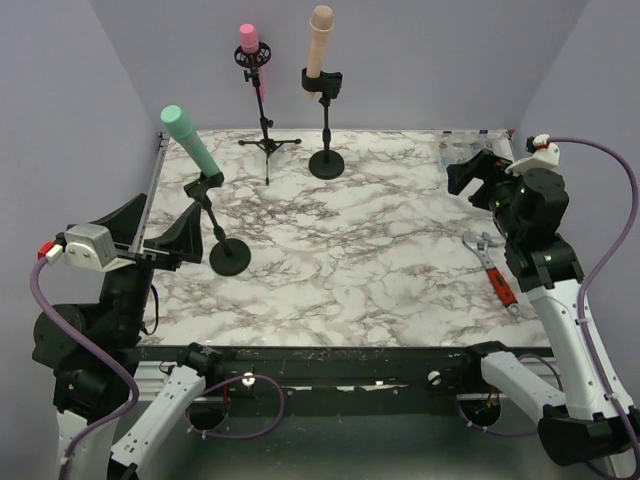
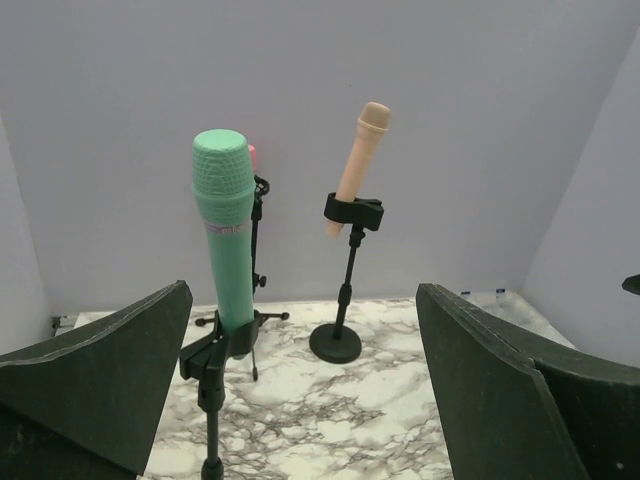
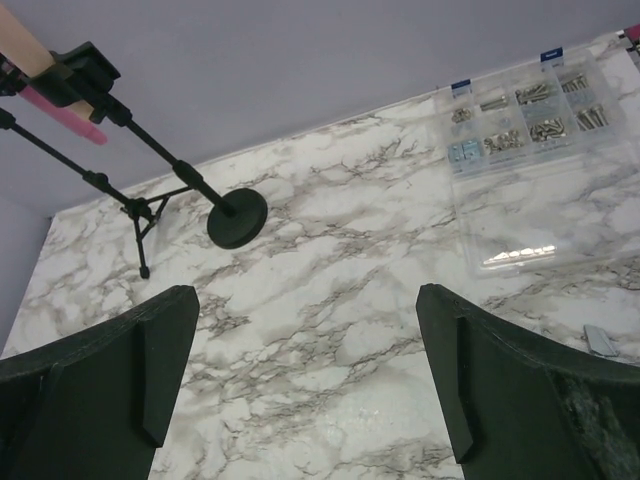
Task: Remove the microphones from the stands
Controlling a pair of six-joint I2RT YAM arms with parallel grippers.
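Note:
A green microphone (image 1: 190,140) sits tilted in the clip of a black round-base stand (image 1: 230,257) at the left. My left gripper (image 1: 160,232) is open and empty just left of that stand. In the left wrist view the green microphone (image 2: 225,230) stands ahead between the open fingers, nearer the left one, and the gripper (image 2: 303,330) is apart from it. A pink microphone (image 1: 248,38) on a tripod stand and a beige microphone (image 1: 320,40) on a round-base stand are at the back. My right gripper (image 1: 468,172) is open and empty at the far right, also seen in its wrist view (image 3: 307,300).
A clear parts box (image 1: 465,148) lies at the back right and shows in the right wrist view (image 3: 530,160). A red-handled wrench (image 1: 492,268) lies by the right edge. The beige microphone's stand base (image 3: 238,218) is ahead of the right gripper.

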